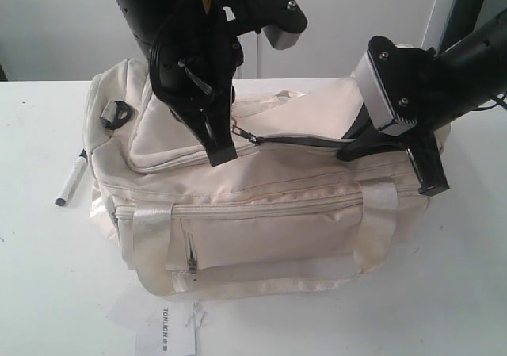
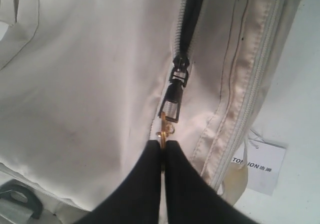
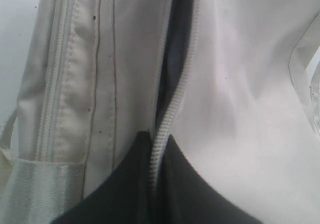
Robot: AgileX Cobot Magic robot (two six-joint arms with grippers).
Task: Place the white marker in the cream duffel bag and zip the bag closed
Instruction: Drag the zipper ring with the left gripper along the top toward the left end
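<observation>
On the white desk [image 1: 47,292] the cream duffel bag [image 1: 269,221] lies in the middle and fills most of the width. Bare desk shows at its left end, at its right end and in front of it.

The white marker [image 1: 71,179] is not in the bag. It lies on the desk just beside the left end of the bag, apart from it, with its black cap pointing away from the camera. Nothing covers it and the room around it is open.

The left hand [image 2: 162,145] comes down over the top middle of the bag. Its fingers are together and clamped on the gold ring of the zip pull [image 2: 172,104]. From the slider [image 2: 180,67] toward the right end, the top zip stands open as a narrow dark gap [image 1: 309,140].

The right hand [image 3: 155,134] is at the right part of that gap. Its fingers are pressed together on the zip edge of the bag. Both arms hang above the opening, so the way into it is tight.

A paper tag [image 1: 166,336] lies on the desk in front of the bag, and a black buckle [image 1: 117,116] sits on the bag's left end, above the marker.
</observation>
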